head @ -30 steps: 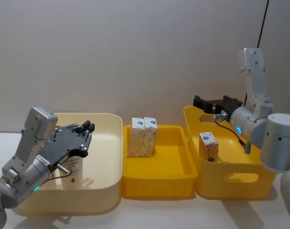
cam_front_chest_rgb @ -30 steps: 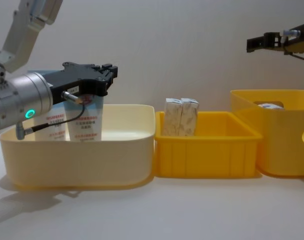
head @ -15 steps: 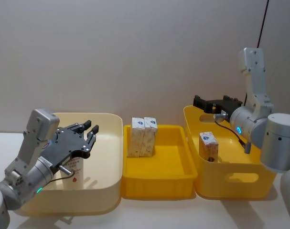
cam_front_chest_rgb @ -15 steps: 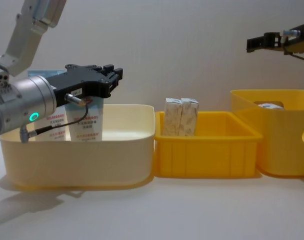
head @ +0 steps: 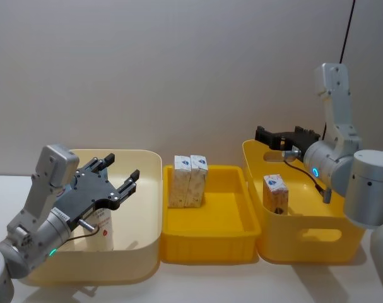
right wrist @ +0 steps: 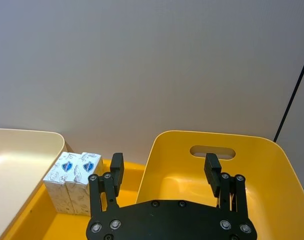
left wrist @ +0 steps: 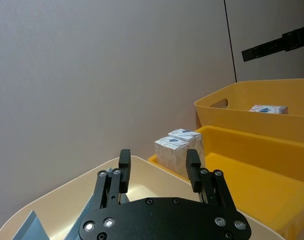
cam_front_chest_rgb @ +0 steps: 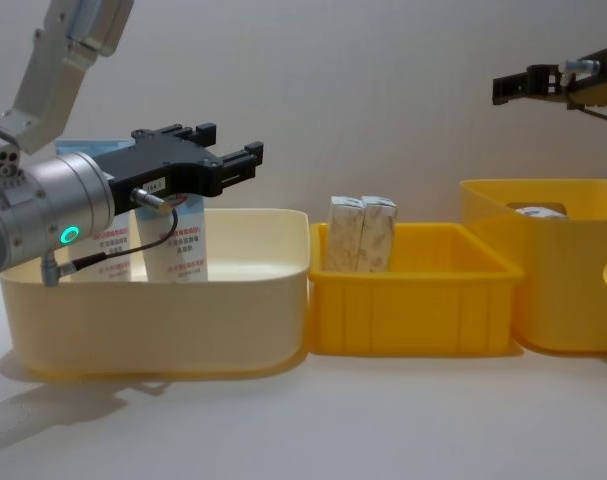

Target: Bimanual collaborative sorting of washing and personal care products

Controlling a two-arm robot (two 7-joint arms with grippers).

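Note:
My left gripper hangs open over the cream bin, just above and clear of a pale-blue-and-white tube. In the chest view that tube stands upright under the gripper, with a second tube beside it. Two white speckled boxes stand side by side in the middle yellow tray. Another box stands in the right yellow bin. My right gripper hovers open and holding nothing above that bin's back rim. In the left wrist view the left fingers are spread wide.
The three containers stand in a row, touching, on a white table before a plain wall. A black cable hangs at the back right. Open tabletop lies in front of the bins.
My left gripper has opened, letting go of the tube, and shifted slightly right. The tube now stands free in the cream bin. The right arm has not moved.

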